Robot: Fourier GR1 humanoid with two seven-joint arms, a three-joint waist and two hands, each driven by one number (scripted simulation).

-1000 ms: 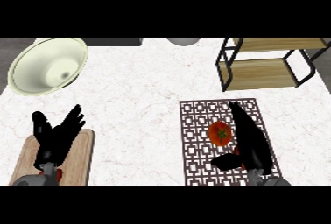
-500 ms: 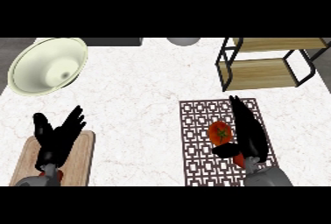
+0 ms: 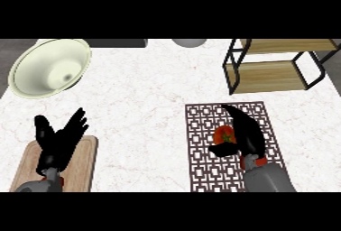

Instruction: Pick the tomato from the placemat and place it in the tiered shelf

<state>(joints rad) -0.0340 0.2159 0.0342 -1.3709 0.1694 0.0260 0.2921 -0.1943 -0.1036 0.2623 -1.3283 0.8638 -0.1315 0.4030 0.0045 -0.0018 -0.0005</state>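
Note:
A red tomato (image 3: 224, 134) with a green stem lies on the patterned placemat (image 3: 200, 167) at the right of the counter. My right hand (image 3: 248, 135) lies against the tomato's right side and hides part of it. Its fingers arch in a curve toward the far side and its thumb reaches in just below the tomato. The tiered shelf (image 3: 273, 74), wooden boards in a black frame, stands at the far right, beyond the placemat. My left hand (image 3: 61, 142) rests open, fingers up, over a wooden cutting board (image 3: 83, 167) at the near left.
A large pale bowl (image 3: 50, 67) sits at the far left. A grey round object (image 3: 190, 42) and a dark object (image 3: 117, 43) lie along the counter's far edge. Bare marble separates the cutting board from the placemat.
My right forearm has come further in, and the thumb has moved up close under the tomato. The left hand has stayed still.

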